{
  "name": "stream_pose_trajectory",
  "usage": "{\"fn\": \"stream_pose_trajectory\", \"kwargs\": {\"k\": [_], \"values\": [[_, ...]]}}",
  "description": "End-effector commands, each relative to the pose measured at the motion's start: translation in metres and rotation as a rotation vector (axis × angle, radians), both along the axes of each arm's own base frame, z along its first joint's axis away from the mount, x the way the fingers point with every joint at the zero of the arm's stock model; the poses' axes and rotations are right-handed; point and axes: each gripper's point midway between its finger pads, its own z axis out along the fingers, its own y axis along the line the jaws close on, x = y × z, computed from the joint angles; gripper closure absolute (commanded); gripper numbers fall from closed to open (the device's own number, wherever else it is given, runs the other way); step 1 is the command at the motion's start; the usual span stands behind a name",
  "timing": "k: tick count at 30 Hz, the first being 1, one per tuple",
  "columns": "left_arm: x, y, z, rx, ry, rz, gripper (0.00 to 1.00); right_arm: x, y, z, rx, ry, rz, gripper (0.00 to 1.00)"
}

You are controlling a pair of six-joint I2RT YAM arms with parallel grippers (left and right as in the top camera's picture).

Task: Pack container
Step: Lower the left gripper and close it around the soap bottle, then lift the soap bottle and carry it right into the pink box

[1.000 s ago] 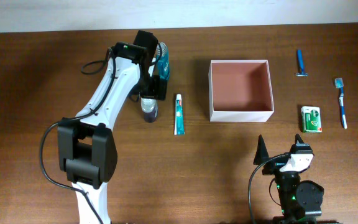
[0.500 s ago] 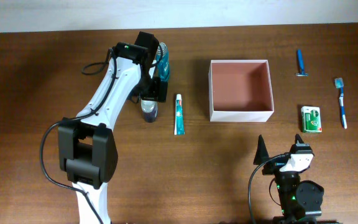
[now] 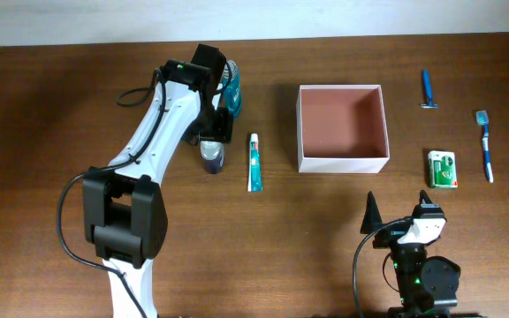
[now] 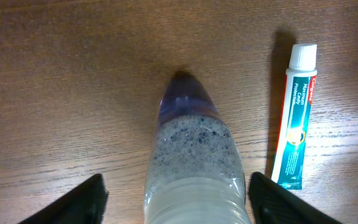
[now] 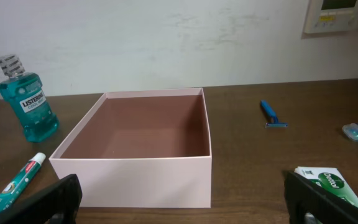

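The container (image 3: 300,128) is a square white-walled box with a pinkish-brown inside, empty, right of centre; its near wall (image 5: 135,165) shows in the right wrist view. A clear bottle (image 3: 210,159) with a purple lower part stands on the table at the left. My left gripper (image 3: 216,132) straddles this bottle (image 4: 194,149), jaws open, with a gap showing on both sides (image 4: 176,202). My right gripper (image 3: 400,218) rests open near the front edge, facing the container (image 5: 185,199), with nothing between its fingers.
A toothpaste tube (image 3: 254,162) lies just right of the clear bottle (image 4: 296,118). A blue mouthwash bottle (image 3: 231,88) stands behind the left gripper. Right of the container lie a blue razor (image 3: 428,90), a toothbrush (image 3: 485,146) and a green-and-white packet (image 3: 443,169).
The left gripper's jaws have drawn in closer around the clear bottle. The right arm and the other items have not moved.
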Motion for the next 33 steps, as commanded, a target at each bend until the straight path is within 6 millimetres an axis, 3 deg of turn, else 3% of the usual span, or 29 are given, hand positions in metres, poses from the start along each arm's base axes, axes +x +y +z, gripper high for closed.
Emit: {"fn": "stream_pose_trajectory", "kwargs": {"k": [1, 15, 23, 28, 31, 33], "values": [[-0.001, -0.003, -0.003, -0.014, 0.013, 0.001, 0.28, 0.000, 0.002, -0.002, -0.008, 0.004, 0.011, 0.01], [-0.009, -0.008, -0.003, -0.039, 0.049, -0.004, 0.57, 0.000, 0.002, -0.002, -0.008, 0.004, 0.011, 0.01], [-0.008, -0.010, 0.001, -0.052, 0.044, -0.013, 0.64, 0.000, 0.002, -0.002, -0.008, 0.004, 0.011, 0.01], [0.000, -0.014, 0.026, -0.073, 0.003, -0.019, 0.64, 0.000, 0.002, -0.002, -0.008, 0.004, 0.011, 0.01], [0.009, -0.018, 0.055, -0.090, -0.053, -0.023, 0.65, 0.000, 0.002, -0.002, -0.008, 0.004, 0.011, 0.01], [0.016, -0.025, 0.087, -0.112, -0.120, -0.037, 0.65, 0.000, 0.002, -0.002, -0.008, 0.004, 0.011, 0.01]]}}
